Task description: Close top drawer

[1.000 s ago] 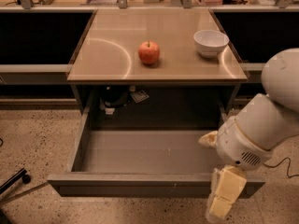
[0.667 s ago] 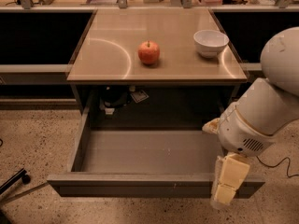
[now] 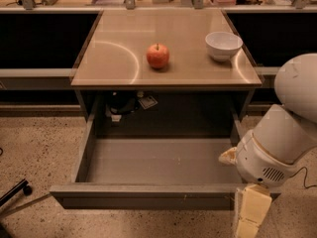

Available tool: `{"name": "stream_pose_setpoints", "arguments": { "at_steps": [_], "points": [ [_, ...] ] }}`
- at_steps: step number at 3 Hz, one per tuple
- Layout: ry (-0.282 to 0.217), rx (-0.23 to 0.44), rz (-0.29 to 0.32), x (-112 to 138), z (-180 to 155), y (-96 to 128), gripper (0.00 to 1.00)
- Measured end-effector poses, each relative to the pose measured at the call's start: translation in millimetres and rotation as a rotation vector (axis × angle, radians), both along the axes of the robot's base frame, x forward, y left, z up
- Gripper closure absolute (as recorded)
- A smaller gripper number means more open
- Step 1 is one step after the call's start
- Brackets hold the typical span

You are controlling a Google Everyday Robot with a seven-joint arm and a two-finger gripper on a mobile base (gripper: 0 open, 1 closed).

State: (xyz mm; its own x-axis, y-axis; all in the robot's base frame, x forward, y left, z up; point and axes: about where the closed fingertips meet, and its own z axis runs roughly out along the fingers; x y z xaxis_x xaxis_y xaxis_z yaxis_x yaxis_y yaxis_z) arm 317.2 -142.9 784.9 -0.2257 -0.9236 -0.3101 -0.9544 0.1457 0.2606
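Wide grey metal top drawer (image 3: 148, 196) stands open.
Cream gripper (image 3: 252, 212) at its front's right end, open and empty; next, push the front squarely inward.

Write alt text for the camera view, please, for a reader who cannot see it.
The top drawer of a metal table stands pulled far out toward the camera, with the robot's gripper at the right end of its front panel, low in the frame. On the tabletop sit a red apple and a white bowl, apart from each other.
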Motion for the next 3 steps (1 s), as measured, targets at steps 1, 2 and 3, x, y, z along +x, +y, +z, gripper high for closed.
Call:
{"name": "stream_pose_setpoints", "arguments": {
  "at_steps": [1,2,3],
  "points": [
    [0.057,0.028,0.006,-22.3,-14.0,0.4,0.00],
    [0.093,0.066,0.016,-38.5,-28.5,2.9,0.00],
    [0.093,0.066,0.016,-38.7,-28.7,2.9,0.00]
  ]
}}
